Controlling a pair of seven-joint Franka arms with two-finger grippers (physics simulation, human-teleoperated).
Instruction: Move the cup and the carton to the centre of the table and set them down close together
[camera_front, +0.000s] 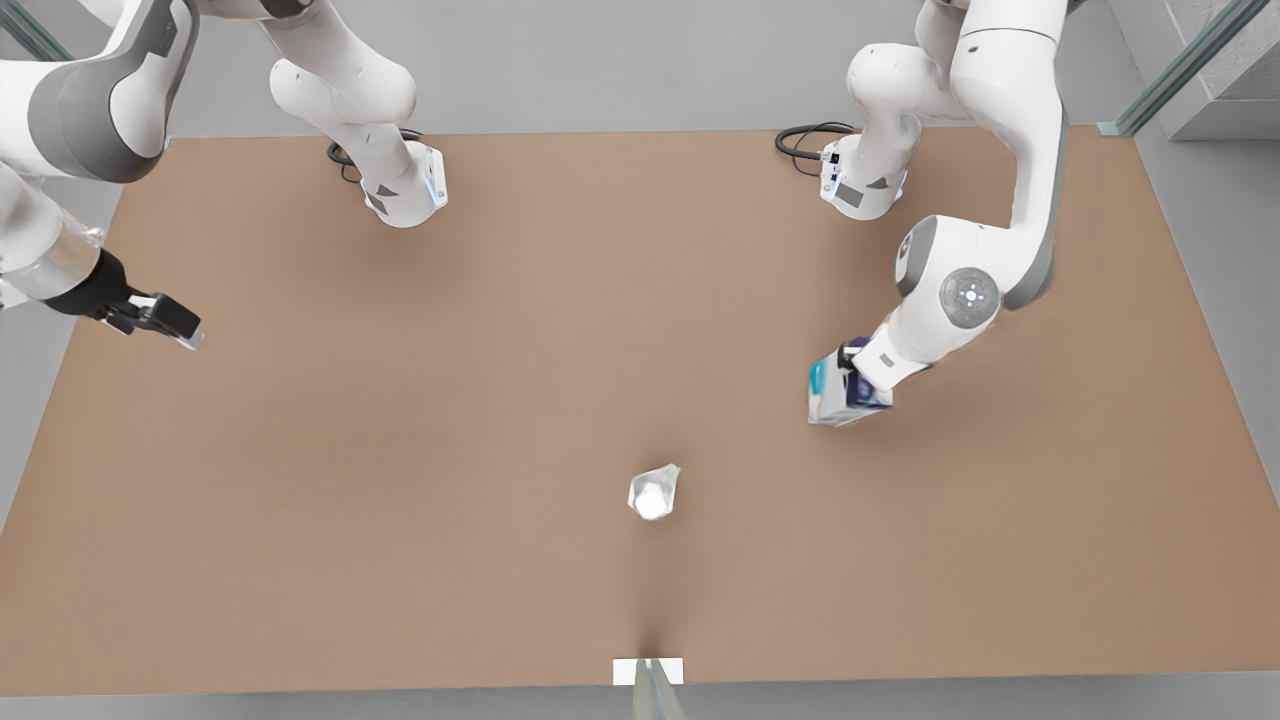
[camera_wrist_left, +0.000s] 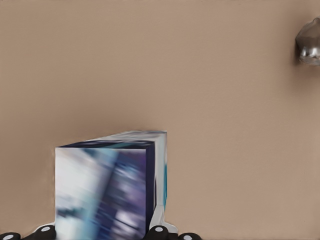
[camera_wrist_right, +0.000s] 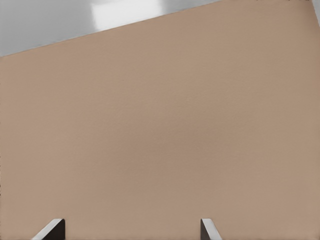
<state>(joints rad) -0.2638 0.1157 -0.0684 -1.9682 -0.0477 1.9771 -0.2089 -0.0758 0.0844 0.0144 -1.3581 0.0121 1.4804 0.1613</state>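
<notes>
The blue, purple and white carton (camera_front: 838, 395) is at the front view's right, with my left gripper (camera_front: 858, 375) shut on it. In the left wrist view the carton (camera_wrist_left: 107, 190) is close up between the fingers. I cannot tell whether it touches the table (camera_front: 450, 420). The silvery faceted cup (camera_front: 653, 492) stands by itself near the table's middle front, apart from the carton, and shows far off as the cup (camera_wrist_left: 308, 42) in the left wrist view. My right gripper (camera_front: 165, 322) waits over the table's edge at the front view's left, open, its fingertips (camera_wrist_right: 52, 229) wide apart with nothing between them.
Both arm bases (camera_front: 405, 195) (camera_front: 862, 185) stand at the table's back edge with black cables beside them. A small white tab (camera_front: 648, 671) sits at the middle of the front edge. A glass-and-metal frame (camera_front: 1180, 70) rises past the back right corner.
</notes>
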